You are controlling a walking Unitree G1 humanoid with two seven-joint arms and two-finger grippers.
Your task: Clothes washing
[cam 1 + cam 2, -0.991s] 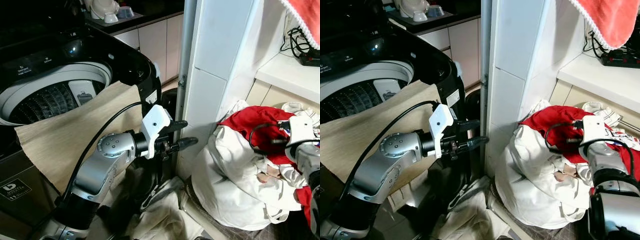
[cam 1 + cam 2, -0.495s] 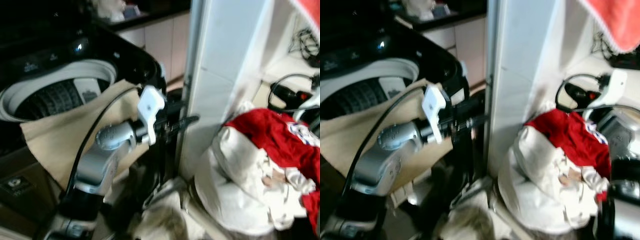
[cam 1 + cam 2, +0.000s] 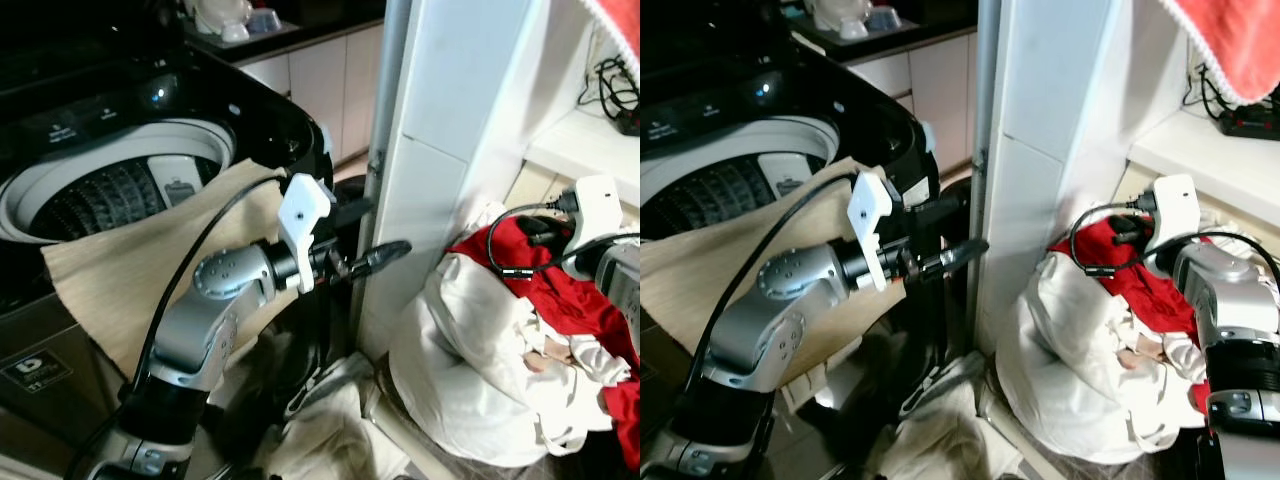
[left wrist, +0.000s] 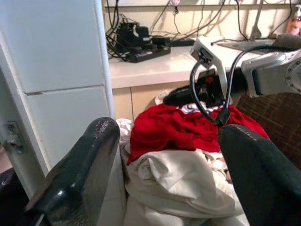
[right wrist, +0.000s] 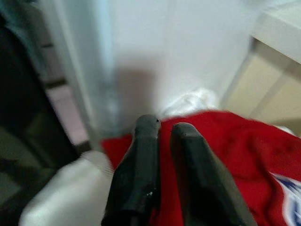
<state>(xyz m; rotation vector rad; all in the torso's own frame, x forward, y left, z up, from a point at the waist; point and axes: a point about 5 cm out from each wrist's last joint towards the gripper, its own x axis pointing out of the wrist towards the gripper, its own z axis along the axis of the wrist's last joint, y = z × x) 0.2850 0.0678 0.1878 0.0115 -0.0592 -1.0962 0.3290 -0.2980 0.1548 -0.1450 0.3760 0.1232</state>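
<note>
The top-loading washing machine (image 3: 110, 185) stands open at the left, with a beige cloth (image 3: 140, 265) draped over its front rim. At the right lies a laundry pile: a red garment (image 3: 545, 285) on top of white garments (image 3: 465, 345). My left gripper (image 3: 377, 232) is open and held out in front of the machine's corner, pointing at the pile. The left wrist view looks between the spread fingers (image 4: 89, 155) at the red garment (image 4: 174, 125). My right gripper (image 3: 1118, 232) is shut and empty, hovering just above the red garment (image 5: 235, 155).
A white tiled pillar (image 3: 450, 130) stands between the machine and the pile. Another white cloth (image 3: 335, 430) lies on the floor below my left arm. Behind the pile, a shelf (image 3: 585, 140) holds a power strip and cables. An orange towel (image 3: 1230, 40) hangs above.
My right gripper has lifted off the pile and now hovers above the red garment. My left arm has risen slightly. The camera shook in between.
</note>
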